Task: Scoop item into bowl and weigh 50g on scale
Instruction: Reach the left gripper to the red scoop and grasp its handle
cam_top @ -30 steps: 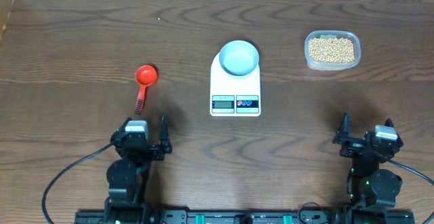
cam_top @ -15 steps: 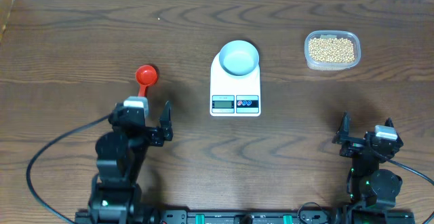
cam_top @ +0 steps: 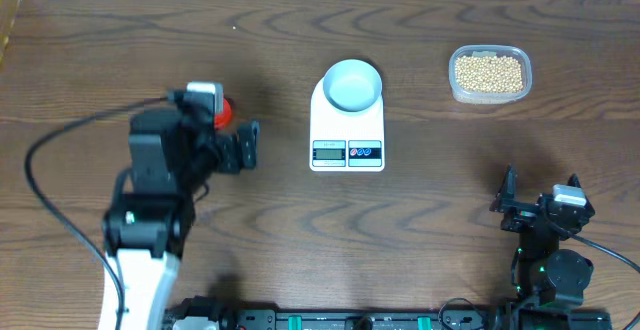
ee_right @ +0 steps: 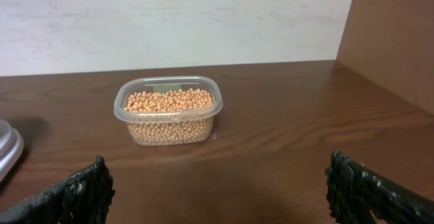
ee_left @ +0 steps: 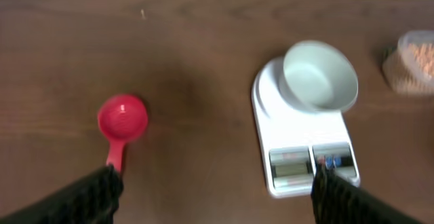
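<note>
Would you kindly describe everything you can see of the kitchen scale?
The scale is a flat, white, rounded rectangle, plastic by its look, lying on the wooden table. A small grey display and three round buttons sit at its near end; the empty bowl stands on its far end. Nothing else touches it.

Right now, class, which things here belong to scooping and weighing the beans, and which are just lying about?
For the job: beans, clear tub, red scoop, bowl, scale.
Just there: left arm's black cable, white wall.
</note>
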Available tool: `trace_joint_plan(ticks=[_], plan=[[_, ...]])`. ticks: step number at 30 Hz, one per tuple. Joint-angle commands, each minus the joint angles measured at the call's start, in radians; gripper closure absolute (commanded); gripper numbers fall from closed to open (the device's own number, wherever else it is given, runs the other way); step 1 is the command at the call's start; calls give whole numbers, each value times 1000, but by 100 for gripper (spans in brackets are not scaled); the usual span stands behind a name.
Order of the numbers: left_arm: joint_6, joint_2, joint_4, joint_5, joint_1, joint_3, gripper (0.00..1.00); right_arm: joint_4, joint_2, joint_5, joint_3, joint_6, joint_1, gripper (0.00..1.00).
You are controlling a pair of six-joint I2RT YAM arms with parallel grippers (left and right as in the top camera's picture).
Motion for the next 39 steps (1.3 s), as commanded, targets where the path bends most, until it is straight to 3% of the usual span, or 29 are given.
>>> trace_joint_plan(ticks=[1, 11, 19, 25, 33, 39], plan=[[33, 124, -93, 11, 5, 170, 9, -2, -5, 5, -2, 6, 7, 1], [52, 512, -443, 12, 79, 642, 9, -2, -5, 5, -2, 6, 7, 1], [63, 626, -383, -30, 149, 675, 9, -2, -5, 5, -2, 6, 7, 1], [142, 731, -358, -33, 201, 674, 10, -2, -5, 4, -2, 6, 7, 1], [232, 864, -353, -7, 256, 674, 31, -2, -5, 4, -2, 6, 7, 1], [247, 956, -315, -7, 261, 674, 41, -2, -5, 5, -2, 6, 7, 1]])
